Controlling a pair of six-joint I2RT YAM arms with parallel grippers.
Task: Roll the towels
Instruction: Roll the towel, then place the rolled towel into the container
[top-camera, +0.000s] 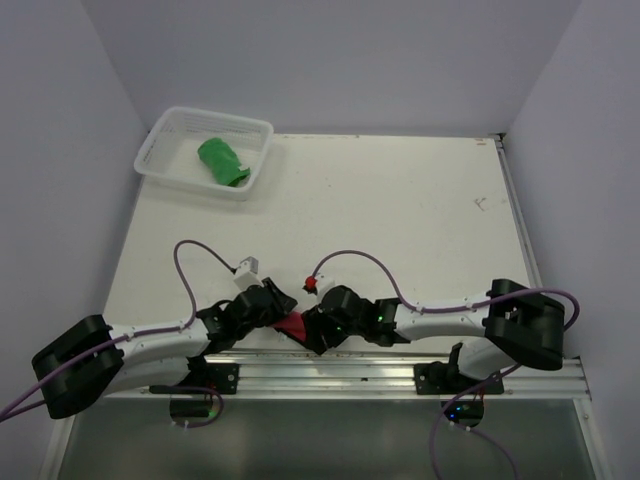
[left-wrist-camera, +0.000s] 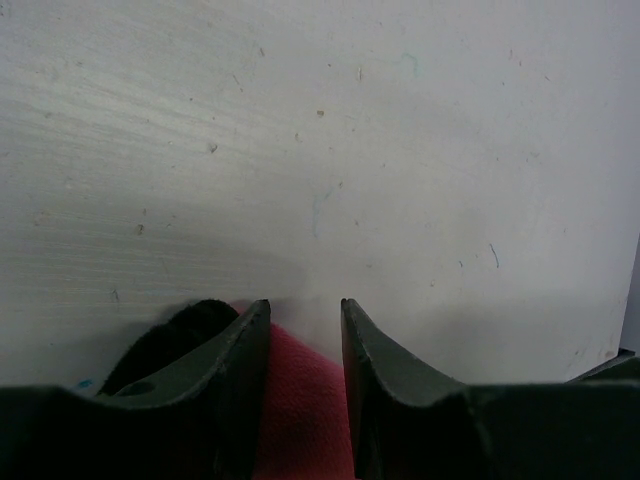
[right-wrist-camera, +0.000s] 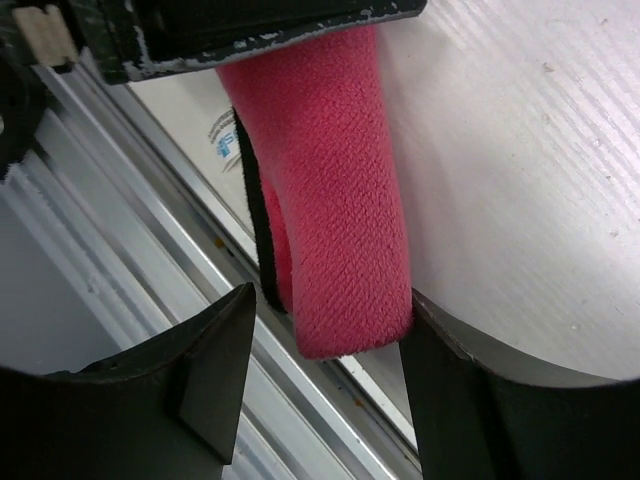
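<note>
two towels, one apparently finished. at the near edge of the surface (top-camera: 400, 220), the left end effector (left-wrist-camera: 305, 312) pinched the red towel (right-wrist-camera: 330, 200), which looked rolled into a tube but not yet let go. the right end effector (right-wrist-camera: 330, 298) stood wide around its free end, not clamping. farther off, the green towel (top-camera: 222, 160) lay rolled in the one white mesh basket (top-camera: 190, 184).

Soft, even light from above leaves the bench (top-camera: 400, 200) bright, without glare; faint shadows sit under the arms (top-camera: 150, 340). Wrist views are dimmer. A soft shadow lies ahead of the left tool (left-wrist-camera: 305, 305), its fingers (left-wrist-camera: 235, 380) crisp. The red towel (right-wrist-camera: 340, 200) shows a sharp weave.
</note>
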